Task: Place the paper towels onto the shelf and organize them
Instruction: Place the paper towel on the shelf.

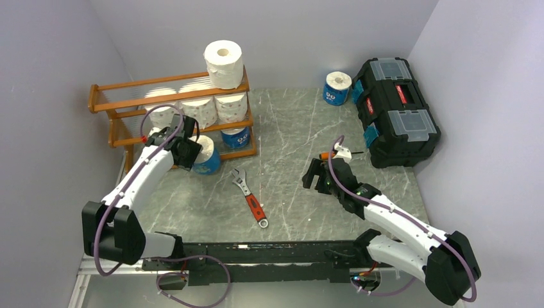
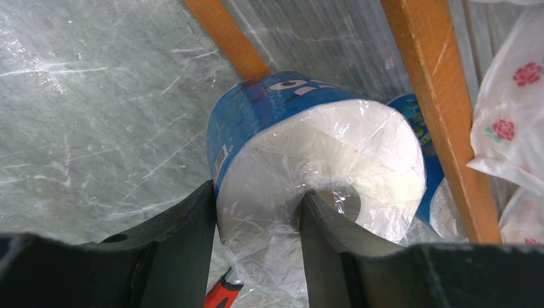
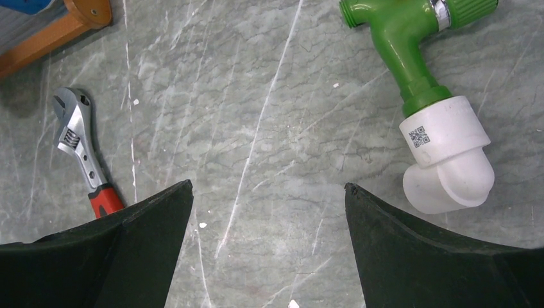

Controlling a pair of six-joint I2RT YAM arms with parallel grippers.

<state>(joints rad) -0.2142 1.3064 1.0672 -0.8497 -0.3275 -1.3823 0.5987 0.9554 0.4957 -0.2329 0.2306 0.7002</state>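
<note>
1. Grey marbled surface carries the shelf at far left; paper towels fill its middle tier and a white roll stands on top.
2. Our left pincer grasps a blue-wrapped roll, one finger in the core and one outside, so the fat roll cannot slip. It hangs just beside the lowest tier.
3. Our right pincer stands released and empty, near the wrench, clear of the shelf.
4. We judge the stray blue roll by the toolbox comes next.
</note>
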